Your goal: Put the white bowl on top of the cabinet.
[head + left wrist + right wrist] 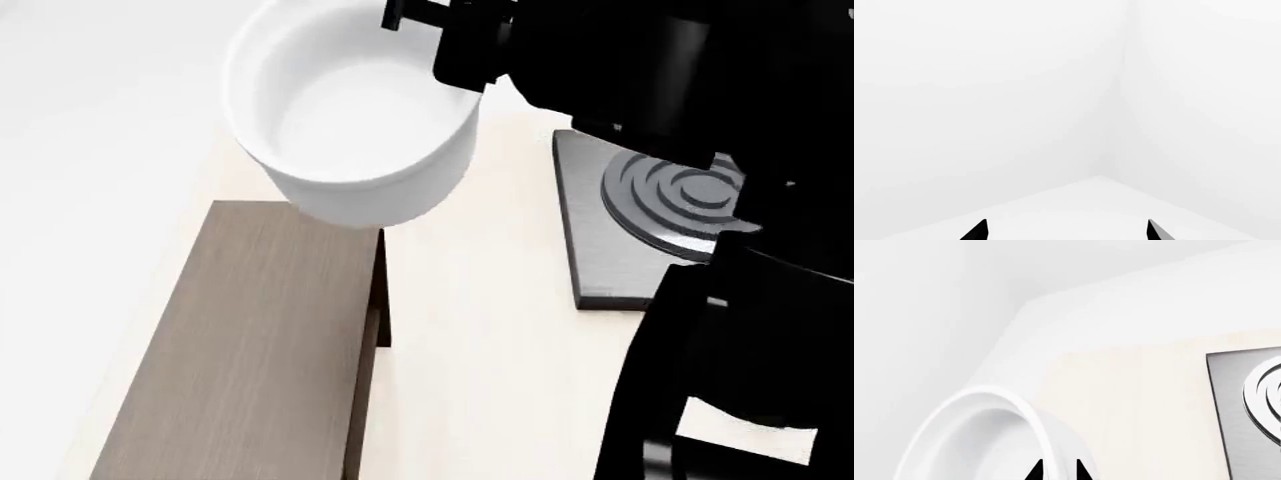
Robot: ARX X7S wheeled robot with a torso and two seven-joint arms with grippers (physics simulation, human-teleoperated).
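Gleaming white bowl [354, 115], deep, straight-walled, in right gripper [1057, 470] above wood-grain cabinet [247, 340]

The right arm [694, 60] is hiding the stove plate's [601, 240] right part; the cabinet [240, 340] is running off the head view's bottom edge.

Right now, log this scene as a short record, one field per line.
white bowl: lifted, held at its rim, above the far end of the cabinet
cabinet: on the table, flat top bare
right gripper: shut on the bowl's rim
left gripper: open, holding nothing, facing white walls
stove plate: on the table, to the right of the cabinet
table: light wood top
task state: bowl not yet set down
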